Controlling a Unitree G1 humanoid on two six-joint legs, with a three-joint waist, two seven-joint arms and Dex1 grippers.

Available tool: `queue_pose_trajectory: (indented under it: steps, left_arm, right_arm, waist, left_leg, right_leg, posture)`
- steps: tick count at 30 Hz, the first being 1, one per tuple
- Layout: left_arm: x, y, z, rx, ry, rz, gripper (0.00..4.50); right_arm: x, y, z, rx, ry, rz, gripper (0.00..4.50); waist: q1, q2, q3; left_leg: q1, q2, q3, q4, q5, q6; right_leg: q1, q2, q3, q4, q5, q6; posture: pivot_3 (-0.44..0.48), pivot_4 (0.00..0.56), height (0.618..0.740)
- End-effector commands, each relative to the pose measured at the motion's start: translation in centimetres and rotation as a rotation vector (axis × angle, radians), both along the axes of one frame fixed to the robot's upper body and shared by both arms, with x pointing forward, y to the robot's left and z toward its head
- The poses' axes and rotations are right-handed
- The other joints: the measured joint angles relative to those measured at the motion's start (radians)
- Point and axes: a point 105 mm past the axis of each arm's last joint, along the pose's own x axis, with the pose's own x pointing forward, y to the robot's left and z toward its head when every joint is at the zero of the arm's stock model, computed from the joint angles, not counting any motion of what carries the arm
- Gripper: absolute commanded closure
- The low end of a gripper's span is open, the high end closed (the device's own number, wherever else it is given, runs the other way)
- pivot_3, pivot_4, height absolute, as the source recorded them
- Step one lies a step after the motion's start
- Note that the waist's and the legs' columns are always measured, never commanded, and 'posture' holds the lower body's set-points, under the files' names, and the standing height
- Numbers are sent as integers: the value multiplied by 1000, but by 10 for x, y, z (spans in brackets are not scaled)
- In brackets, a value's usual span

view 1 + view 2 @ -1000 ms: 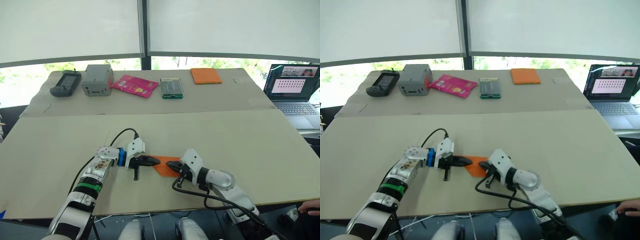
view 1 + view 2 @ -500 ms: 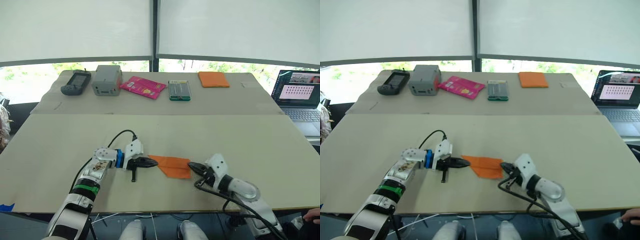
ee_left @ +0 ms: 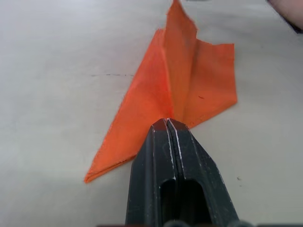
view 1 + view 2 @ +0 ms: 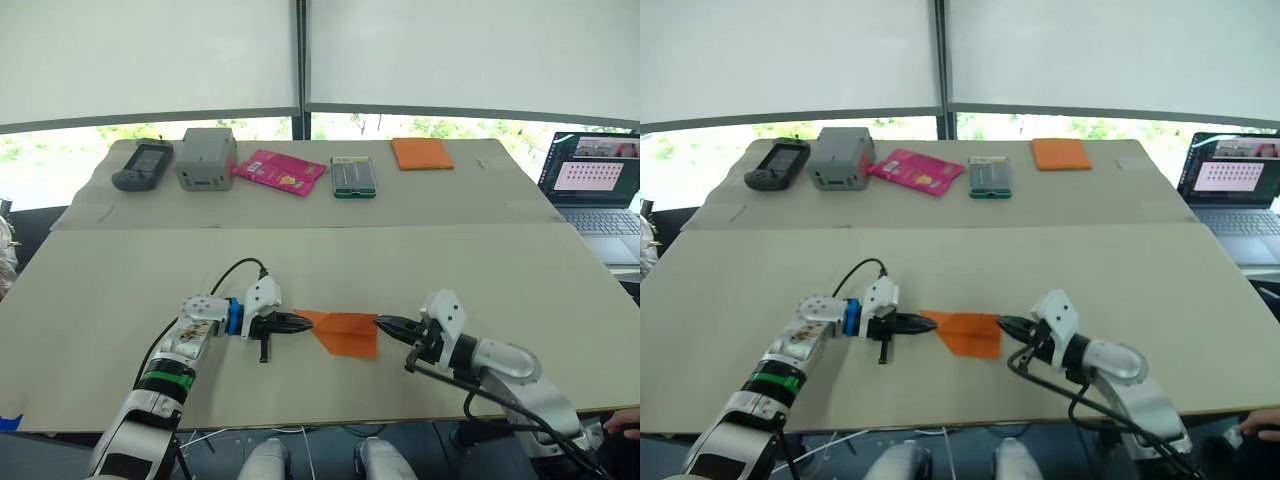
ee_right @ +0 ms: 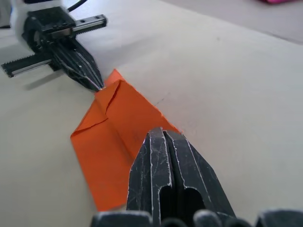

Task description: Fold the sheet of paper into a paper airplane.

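Now the paper airplane lies near the tabletop's front edge, one flap raised — left gripper pinched shut on its nose, right gripper closed at its tail.

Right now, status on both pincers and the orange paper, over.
Left pincer shut on the pointed tip of the creased bright-orange folded paper. Right pincer shut at its wide end. Paper on the beige table, one flap raised, nothing in the way.
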Motion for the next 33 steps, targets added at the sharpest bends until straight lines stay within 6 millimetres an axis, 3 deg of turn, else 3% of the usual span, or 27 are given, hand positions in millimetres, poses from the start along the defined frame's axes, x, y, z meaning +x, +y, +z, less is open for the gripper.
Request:
queue_pose_trajectory:
  steps: [1,8,11,16,22,23,33]
  left_arm:
    - [-3,14,40,-98,14,36,3937]
    - [-8,30,47,-47,-52,145,1641]
    - [-15,31,43,-35,-33,148,673]
    - [-22,30,37,-30,-8,157,673]
    - [-22,31,31,-8,-10,182,673]
    - [-21,32,30,-7,-9,188,632]
    - [-26,37,17,14,50,213,632]
  right_arm:
    - [-1,2,19,40,39,60,3563]
    - [15,-9,32,-11,94,58,1179]
    - [17,-9,33,47,176,66,190]
    - [16,-1,15,38,272,123,190]
    - [21,8,11,122,354,150,190]
    - [20,10,11,129,362,169,707]
    - [10,25,13,132,447,344,4131]
  waist:
    - [-1,0,0]
    - [3,0,1]
    - [4,0,1]
    - [2,0,1]
    - [-1,0,1]
    - [0,0,1]
    - [-1,0,1]
  left_leg:
    - [-4,0,-1,0,0,0]
    - [-4,-2,2,-4,0,0]
    - [-4,-2,2,-4,0,0]
    - [-4,-2,3,-5,0,0]
    - [-2,-2,4,-5,0,0]
    - [-2,-2,4,-5,0,0]
    - [-2,-2,4,-5,0,0]
  right_leg:
    - [-4,0,0,1,2,-3]
    - [-5,0,-1,0,3,-5]
    - [-5,0,-1,-1,3,-6]
    - [-5,0,-1,-1,3,-6]
    - [-5,0,0,0,3,-6]
    - [-5,0,0,0,3,-6]
    - [-5,0,-1,0,3,-6]
  posture:
    - [0,150,740]
    - [0,150,740]
    - [0,150,740]
    - [0,150,740]
    - [0,150,740]
    - [0,150,740]
    - [0,150,740]
